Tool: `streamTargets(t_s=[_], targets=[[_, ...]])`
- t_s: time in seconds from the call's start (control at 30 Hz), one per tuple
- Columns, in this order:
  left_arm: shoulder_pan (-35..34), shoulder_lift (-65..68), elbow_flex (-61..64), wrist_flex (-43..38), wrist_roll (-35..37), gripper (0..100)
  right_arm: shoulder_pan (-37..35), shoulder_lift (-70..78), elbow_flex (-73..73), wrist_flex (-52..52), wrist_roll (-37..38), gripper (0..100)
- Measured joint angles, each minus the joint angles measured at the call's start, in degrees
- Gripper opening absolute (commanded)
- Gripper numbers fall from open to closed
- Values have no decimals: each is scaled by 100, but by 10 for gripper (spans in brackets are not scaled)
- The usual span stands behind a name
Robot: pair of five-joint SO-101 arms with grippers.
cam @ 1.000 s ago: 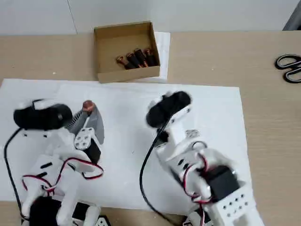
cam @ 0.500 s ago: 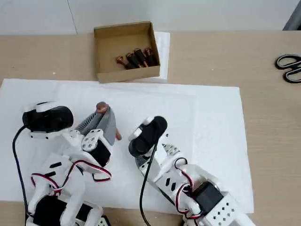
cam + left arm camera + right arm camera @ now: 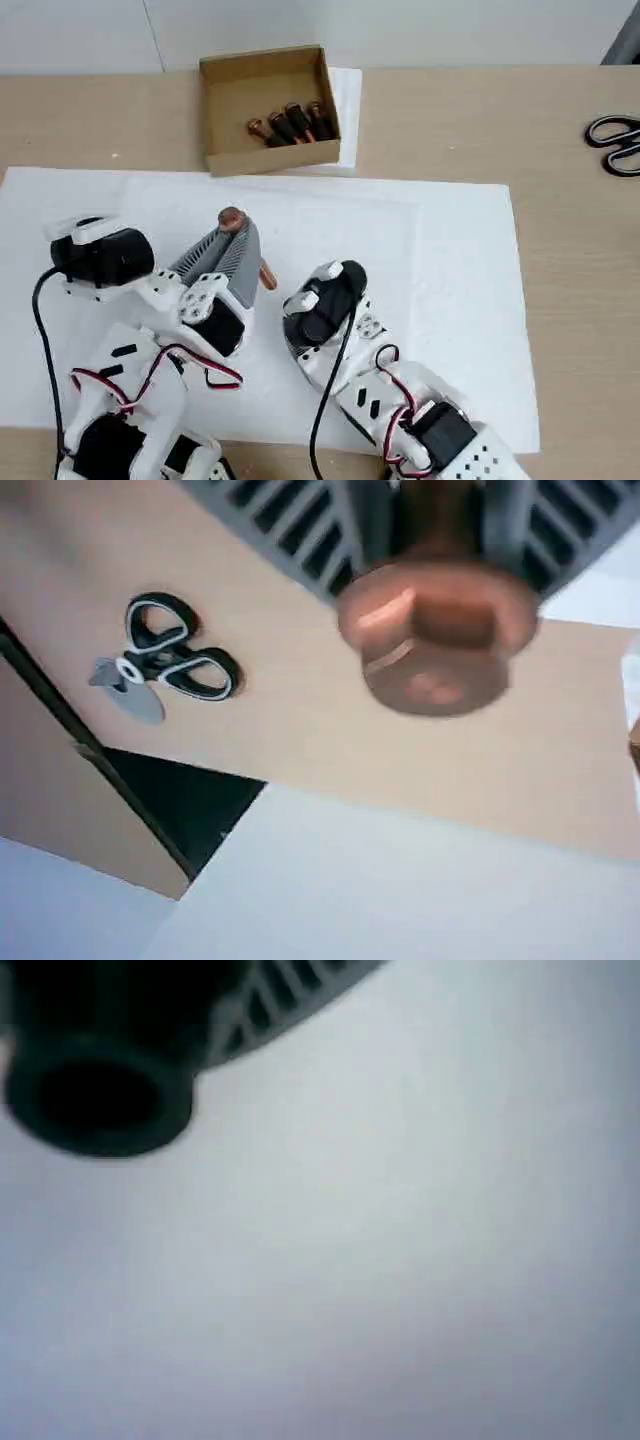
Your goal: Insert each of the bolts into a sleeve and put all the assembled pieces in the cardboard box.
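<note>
My left gripper is shut on a copper bolt over the white paper, left of centre. In the left wrist view the bolt's hexagonal head sticks out past the grey fingers. A copper tip pokes out at the side of the fingers. The right arm is just right of it, low over the paper. Its wrist view has a black sleeve held at the grey finger, open end facing the camera. The cardboard box at the back holds several assembled pieces.
A white paper sheet covers the near part of the wooden table. Black-handled scissors lie at the far right edge, and the same scissors appear in the left wrist view. A smaller white sheet lies under the box.
The right arm has drawn back and to the left, lowering toward the paper near the left gripper. The left gripper has swung right with the bolt.
</note>
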Motion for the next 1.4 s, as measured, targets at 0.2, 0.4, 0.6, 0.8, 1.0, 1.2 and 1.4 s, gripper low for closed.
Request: streamTargets(t_s=[0.2, 0.4, 0.6, 0.8, 1.0, 1.2, 1.4], targets=[[18, -9, 422, -88, 18, 5, -9, -308, 70, -70, 0, 4], [88, -9, 791, -352, 18, 5, -255, -440, 70, -70, 0, 4], [316, -9, 853, -475, 18, 5, -290, -440, 70, -70, 0, 4], [316, -9, 853, -475, 18, 5, -290, -440, 70, -70, 0, 4], [316, -9, 853, -475, 18, 5, -158, -440, 70, -70, 0, 4], [316, -9, 853, -475, 18, 5, -149, -440, 70, -70, 0, 4], [352, -9, 853, -440, 18, 5, -149, -440, 70, -70, 0, 4]])
